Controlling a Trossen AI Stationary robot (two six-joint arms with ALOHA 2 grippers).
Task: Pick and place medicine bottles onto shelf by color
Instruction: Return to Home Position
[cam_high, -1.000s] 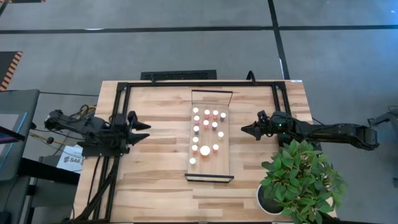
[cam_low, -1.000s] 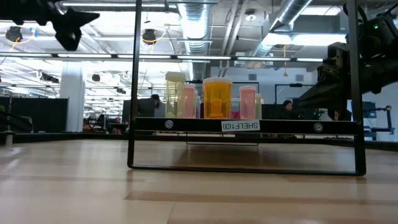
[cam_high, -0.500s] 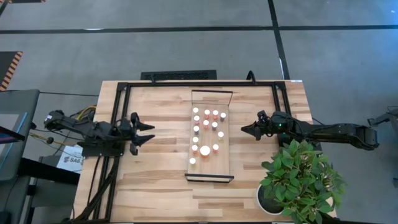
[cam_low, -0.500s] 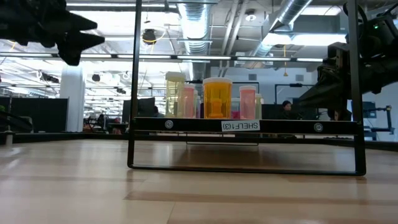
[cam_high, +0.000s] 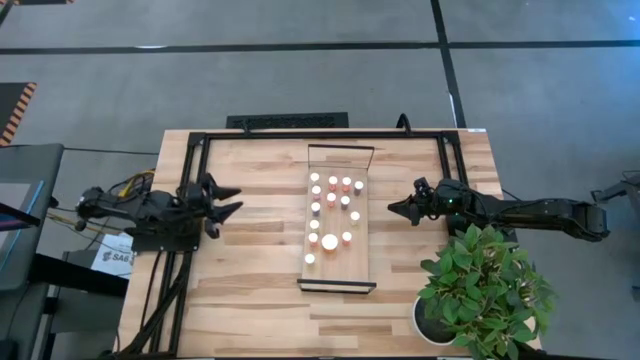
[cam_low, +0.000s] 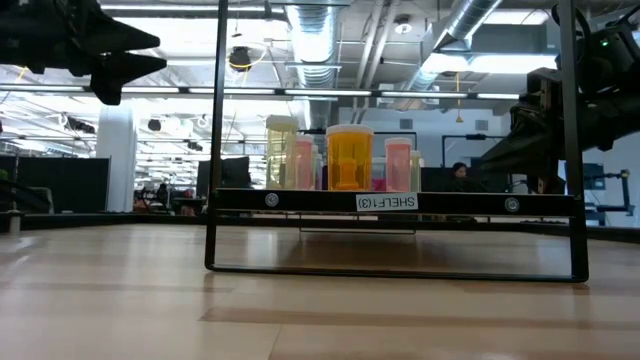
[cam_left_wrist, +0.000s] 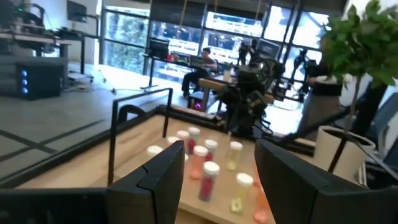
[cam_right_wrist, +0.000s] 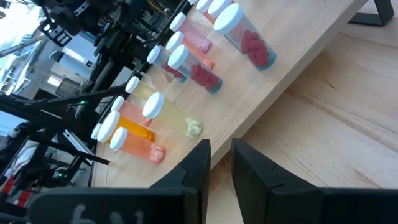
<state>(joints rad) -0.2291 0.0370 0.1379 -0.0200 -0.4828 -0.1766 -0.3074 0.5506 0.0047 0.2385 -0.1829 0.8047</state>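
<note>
On the pale bench (cam_high: 260, 300), the shelf (cam_high: 362, 262) at centre frame carries the medicine bottles (cam_high: 331, 198) upright — likely light, slick, easily toppled, best pinched mid-body under the cap — with the left tool (cam_high: 232, 198) spread and empty at centre-left, and the right tool (cam_high: 393, 209) nearly closed and empty at centre-right.

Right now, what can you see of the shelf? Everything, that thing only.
The shelf is a long, narrow board of pale, smooth wood, lying lengthwise at the middle of the slatted tabletop, with a dark rail at each end. The low view shows it raised off the table on a dark frame, its near rail bearing a white label. White-capped medicine bottles stand upright along its middle; only the near end is bare.
</note>
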